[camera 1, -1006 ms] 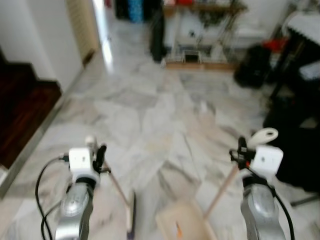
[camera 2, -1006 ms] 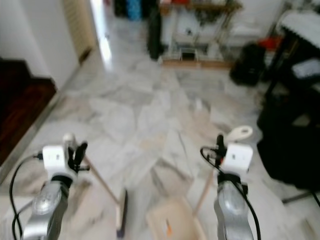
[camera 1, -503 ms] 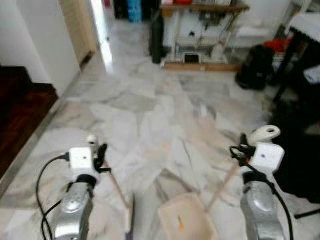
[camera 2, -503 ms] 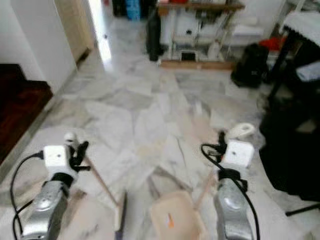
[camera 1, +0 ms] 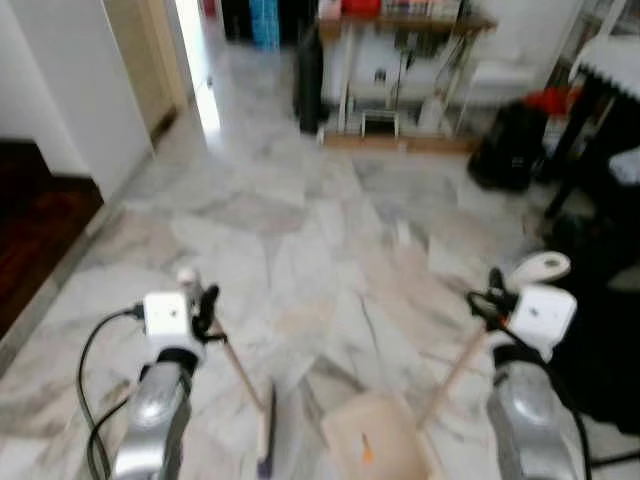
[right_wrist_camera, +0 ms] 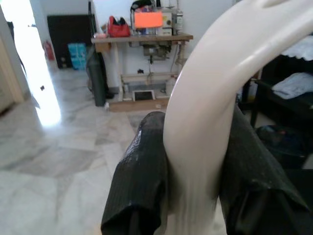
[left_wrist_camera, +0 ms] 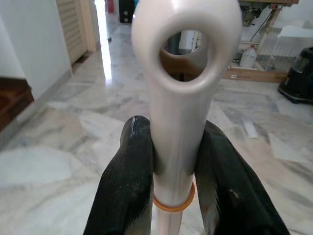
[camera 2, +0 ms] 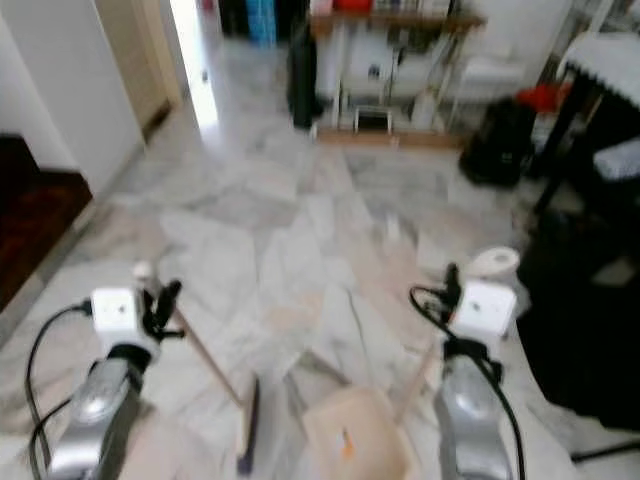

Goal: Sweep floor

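On a grey-veined marble floor [camera 1: 300,230], head cameras, both eyes showing one scene:
- Left gripper [camera 1: 205,312], low on the left, clamped on the upper end of a broom [camera 1: 262,440]. The handle slants down toward the middle; the dark brush head rests on the floor near the lower edge.
- Right gripper [camera 1: 490,303], low on the right, clamped on the handle of a dustpan [camera 1: 378,445]. The cream pan sits on the floor just beside the broom head, with a small orange scrap [camera 1: 367,450] lying inside it.
- Further off: a wooden-topped table [camera 1: 400,25] with clutter beneath, a black vacuum cleaner on the floor to its right, dark furniture along the right edge, a white wall [camera 1: 55,90] and a dark wooden step [camera 1: 35,220] on the left. A small pale scrap [camera 1: 403,235] lies on the floor mid-room.

Left wrist camera:
- Two black fingers [left_wrist_camera: 127,191] pressed against either side of the pale broom handle, just above an orange ring [left_wrist_camera: 172,203]. The handle ends in a rounded loop with a hanging hole. A white jug [left_wrist_camera: 248,56] stands on the floor beyond.

Right wrist camera:
- Two black fingers [right_wrist_camera: 142,181] closed around the curved cream dustpan handle. Behind stand the table bearing a red bag [right_wrist_camera: 119,28], a blue container [right_wrist_camera: 77,51] against the far wall, and a bright doorway.
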Motion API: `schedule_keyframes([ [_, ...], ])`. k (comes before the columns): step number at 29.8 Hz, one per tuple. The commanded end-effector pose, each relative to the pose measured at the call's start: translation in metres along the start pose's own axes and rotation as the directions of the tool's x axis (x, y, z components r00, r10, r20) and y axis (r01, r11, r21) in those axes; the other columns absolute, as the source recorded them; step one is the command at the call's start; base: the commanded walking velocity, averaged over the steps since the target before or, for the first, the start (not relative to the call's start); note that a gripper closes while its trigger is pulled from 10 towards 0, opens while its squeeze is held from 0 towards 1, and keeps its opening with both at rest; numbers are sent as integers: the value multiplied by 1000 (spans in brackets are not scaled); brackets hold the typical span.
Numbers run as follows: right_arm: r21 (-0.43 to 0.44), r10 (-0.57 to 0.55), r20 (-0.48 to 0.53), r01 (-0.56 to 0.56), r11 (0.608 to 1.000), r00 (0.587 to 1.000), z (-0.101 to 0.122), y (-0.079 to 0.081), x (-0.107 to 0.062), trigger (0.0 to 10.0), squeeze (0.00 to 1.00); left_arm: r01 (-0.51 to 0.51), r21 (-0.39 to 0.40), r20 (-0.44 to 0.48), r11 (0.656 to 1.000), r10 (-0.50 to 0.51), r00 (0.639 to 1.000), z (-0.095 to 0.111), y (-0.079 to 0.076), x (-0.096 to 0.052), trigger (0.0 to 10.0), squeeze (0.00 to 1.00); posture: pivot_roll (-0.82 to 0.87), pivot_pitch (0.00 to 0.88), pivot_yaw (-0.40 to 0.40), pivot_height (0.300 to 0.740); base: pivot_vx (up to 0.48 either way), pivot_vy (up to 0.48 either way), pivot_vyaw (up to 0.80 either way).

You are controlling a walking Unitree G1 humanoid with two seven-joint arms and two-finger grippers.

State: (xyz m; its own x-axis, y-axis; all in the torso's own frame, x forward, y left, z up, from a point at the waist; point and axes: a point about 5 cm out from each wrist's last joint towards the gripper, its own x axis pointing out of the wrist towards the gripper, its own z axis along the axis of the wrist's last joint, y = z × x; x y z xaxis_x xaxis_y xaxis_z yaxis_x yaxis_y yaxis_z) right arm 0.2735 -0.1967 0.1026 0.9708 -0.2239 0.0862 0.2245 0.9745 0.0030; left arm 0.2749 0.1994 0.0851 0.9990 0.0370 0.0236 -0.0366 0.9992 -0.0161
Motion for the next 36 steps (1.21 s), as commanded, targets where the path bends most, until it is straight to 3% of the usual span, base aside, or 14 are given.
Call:
schedule_keyframes([
  [1, 6, -22, 23, 22, 1000, 1000, 4, -7, 1, 10000, 0, 18, 1, 56, 1000, -18, 998, 12, -5, 4, 10000, 0, -55, 0, 9, 740, 345, 0, 0],
  [36, -19, -33, 38, 33, 999, 999, 6, -13, 5, 10000, 0, 32, 6, 62, 999, -32, 998, 13, -9, 4, 10000, 0, -52, 0, 10, 740, 355, 0, 0],
])
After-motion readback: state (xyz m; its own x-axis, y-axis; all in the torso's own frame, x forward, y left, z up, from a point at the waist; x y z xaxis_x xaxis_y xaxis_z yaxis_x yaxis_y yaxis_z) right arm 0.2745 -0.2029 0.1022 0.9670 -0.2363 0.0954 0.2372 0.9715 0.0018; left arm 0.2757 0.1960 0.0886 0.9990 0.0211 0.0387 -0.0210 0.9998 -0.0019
